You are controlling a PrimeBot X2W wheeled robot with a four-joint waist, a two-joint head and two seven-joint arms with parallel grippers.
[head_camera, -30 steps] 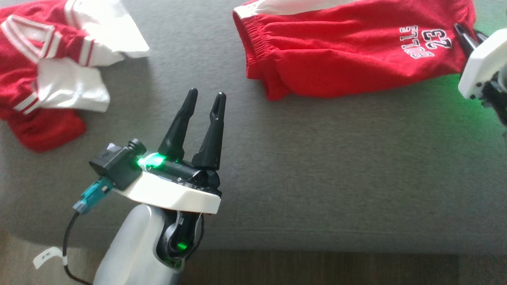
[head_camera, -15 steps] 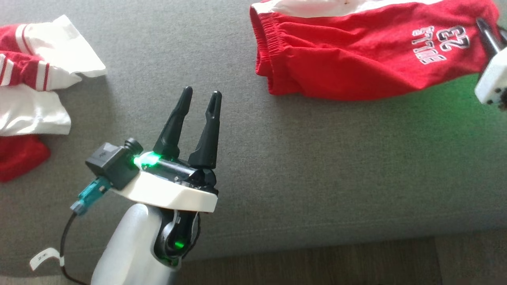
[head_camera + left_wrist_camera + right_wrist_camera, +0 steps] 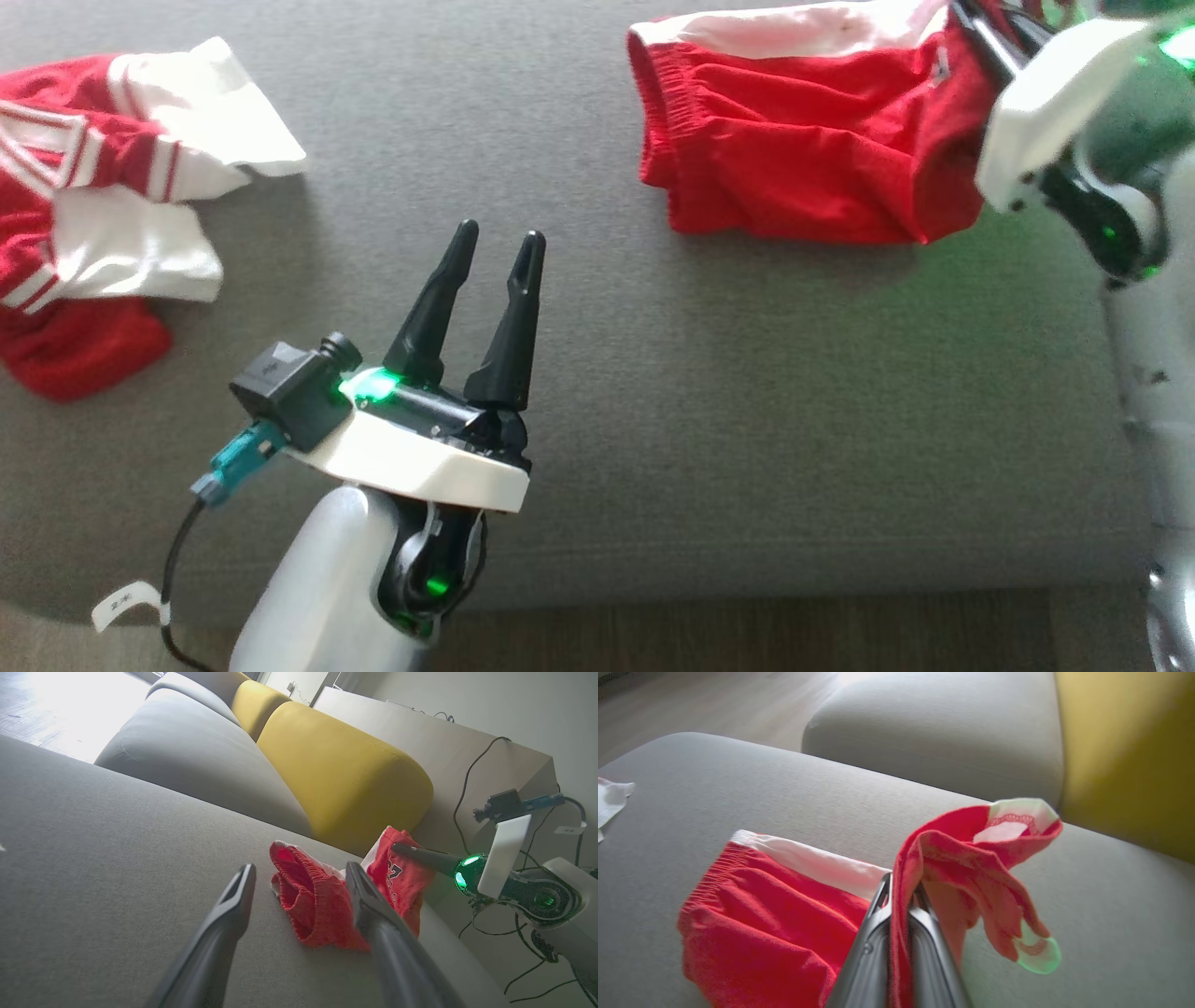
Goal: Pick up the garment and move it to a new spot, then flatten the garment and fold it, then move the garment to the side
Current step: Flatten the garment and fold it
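The garment (image 3: 803, 177) is a pair of red shorts with white trim, lying on the grey sofa cushion (image 3: 747, 392) at the upper right. My right gripper (image 3: 971, 19) is shut on its leg end and holds that end raised off the cushion, while the elastic waist stays down. In the right wrist view the red cloth (image 3: 770, 914) drapes over the right gripper (image 3: 901, 891). My left gripper (image 3: 499, 243) hovers open above bare cushion, well left of the shorts. Between its fingers (image 3: 233, 905) in the left wrist view I see the shorts (image 3: 317, 905) ahead.
A second red and white garment (image 3: 112, 215) lies crumpled at the far left of the cushion. The cushion's front edge and the wooden floor (image 3: 747, 635) run along the bottom. A yellow back cushion (image 3: 345, 770) rises behind the seat.
My right gripper has lifted the shorts' leg end and carried it up and leftward, so the printed number no longer faces the head camera. The head view has shifted. The left gripper stays open.
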